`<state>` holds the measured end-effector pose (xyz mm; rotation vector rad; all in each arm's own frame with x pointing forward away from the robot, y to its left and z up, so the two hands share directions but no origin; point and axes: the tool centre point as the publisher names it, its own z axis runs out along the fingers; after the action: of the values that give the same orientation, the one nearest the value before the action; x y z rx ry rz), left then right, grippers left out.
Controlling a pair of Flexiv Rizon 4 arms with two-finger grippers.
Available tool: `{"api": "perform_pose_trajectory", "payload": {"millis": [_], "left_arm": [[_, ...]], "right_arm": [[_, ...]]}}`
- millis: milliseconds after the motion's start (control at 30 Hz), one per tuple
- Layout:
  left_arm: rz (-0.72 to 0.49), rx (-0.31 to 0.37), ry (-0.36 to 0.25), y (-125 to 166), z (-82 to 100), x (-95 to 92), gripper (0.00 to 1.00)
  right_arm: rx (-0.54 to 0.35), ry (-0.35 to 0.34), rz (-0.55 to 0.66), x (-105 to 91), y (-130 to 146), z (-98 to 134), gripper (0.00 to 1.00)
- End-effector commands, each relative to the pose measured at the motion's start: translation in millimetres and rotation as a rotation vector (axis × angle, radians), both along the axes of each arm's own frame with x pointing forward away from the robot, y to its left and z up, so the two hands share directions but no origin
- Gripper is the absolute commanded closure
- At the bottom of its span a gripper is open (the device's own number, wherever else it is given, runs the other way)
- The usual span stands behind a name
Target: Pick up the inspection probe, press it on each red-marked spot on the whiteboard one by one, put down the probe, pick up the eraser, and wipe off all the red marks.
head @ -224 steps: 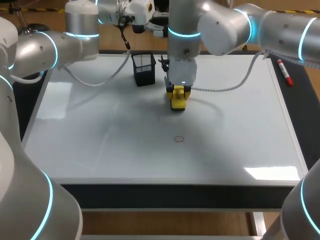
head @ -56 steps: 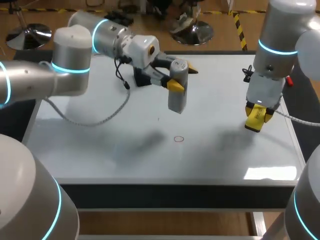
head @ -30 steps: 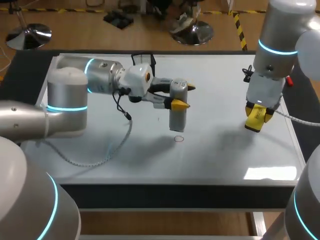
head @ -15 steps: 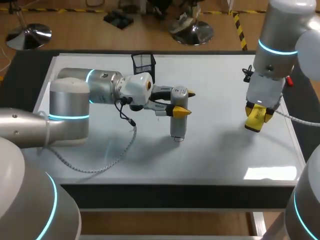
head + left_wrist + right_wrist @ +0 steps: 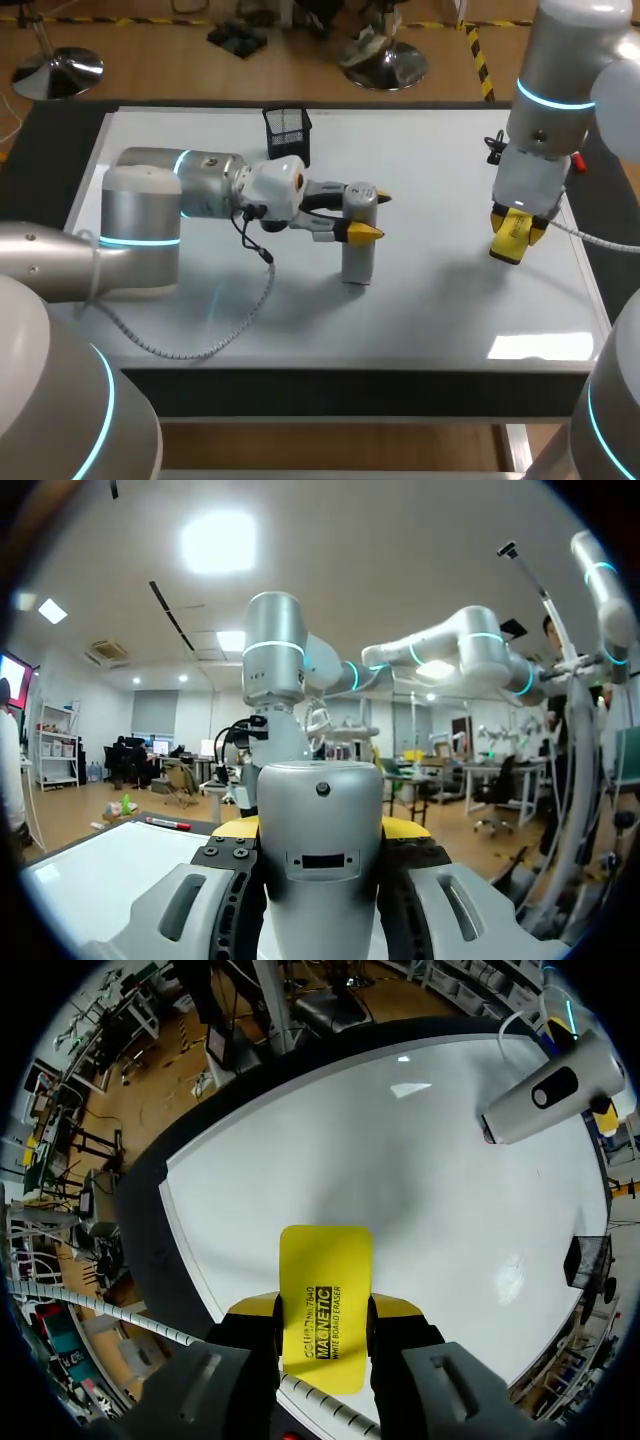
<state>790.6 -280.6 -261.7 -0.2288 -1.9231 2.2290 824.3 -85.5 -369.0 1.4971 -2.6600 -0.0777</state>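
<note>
**Probe upright on the whiteboard, eraser held to one side**

A black mesh pen holder (image 5: 287, 130) stands near the far edge of the whiteboard (image 5: 450, 325), behind the left arm's wrist and apart from it. A red marker (image 5: 168, 823) lies on the dark table beside the board's right edge. Nothing lies between the two grippers on the board.

The left arm comes in low from the left, its forearm roughly level across the board. The left gripper (image 5: 370, 214) points toward the right. Its yellow-tipped fingers (image 5: 405, 827) pinch the inspection probe (image 5: 358, 245) from two sides near its upper half. The probe is a grey cylinder standing upright, with its lower end on the board near the middle.

The right arm hangs steeply over the board's right part. The right gripper (image 5: 515, 232) points downward, and its fingers clamp the yellow eraser (image 5: 323, 1300) by its long sides. The eraser's free end juts out ahead of the fingertips, over the white surface near the right edge, and appears clear of it. In the right wrist view the probe (image 5: 545, 1095) shows well ahead of the eraser.
</note>
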Motion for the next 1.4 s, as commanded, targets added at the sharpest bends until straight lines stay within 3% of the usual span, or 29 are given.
{"api": "perform_pose_trajectory", "payload": {"millis": [33, 667, 1400], "left_arm": [[-0.009, -0.003, 0.0, -5.0, -2.4, 3.2, 1.0], [-0.003, -0.002, 0.0, -1.0, -14.1, 5.7, 1.0], [-0.012, -0.002, 0.002, -2.6, -14.1, 5.8, 1.0]], "right_arm": [[-0.002, -0.001, 0.002, 0.0, -0.7, 0.8, 1.0], [-0.002, -0.001, 0.002, 0.0, -0.7, 0.8, 1.0], [-0.002, -0.001, 0.002, 0.0, -0.7, 0.8, 1.0]]}}
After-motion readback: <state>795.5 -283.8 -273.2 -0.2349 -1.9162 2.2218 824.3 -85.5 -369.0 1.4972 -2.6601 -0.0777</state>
